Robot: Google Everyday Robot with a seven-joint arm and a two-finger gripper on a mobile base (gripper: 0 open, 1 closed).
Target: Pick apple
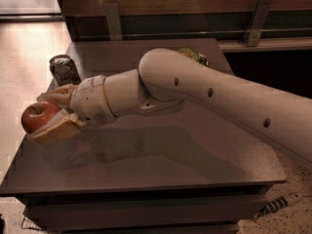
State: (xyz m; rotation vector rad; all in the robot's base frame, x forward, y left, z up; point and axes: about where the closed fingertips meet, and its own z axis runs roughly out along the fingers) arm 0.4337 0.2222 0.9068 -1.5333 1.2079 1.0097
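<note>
We see the gripper (pixel 44 119) at the table's (pixel 195 169) left edge, its jaws pinching the apple (pixel 38 116) (stem up). A soda can (pixel 63 69) stands just behind

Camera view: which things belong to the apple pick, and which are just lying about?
For the job: apple, gripped in the hand at the left edge of the table.

Lying about: soda can behind the hand; green snack bag at the back, partly hidden by the arm. Both sit on the table.
</note>
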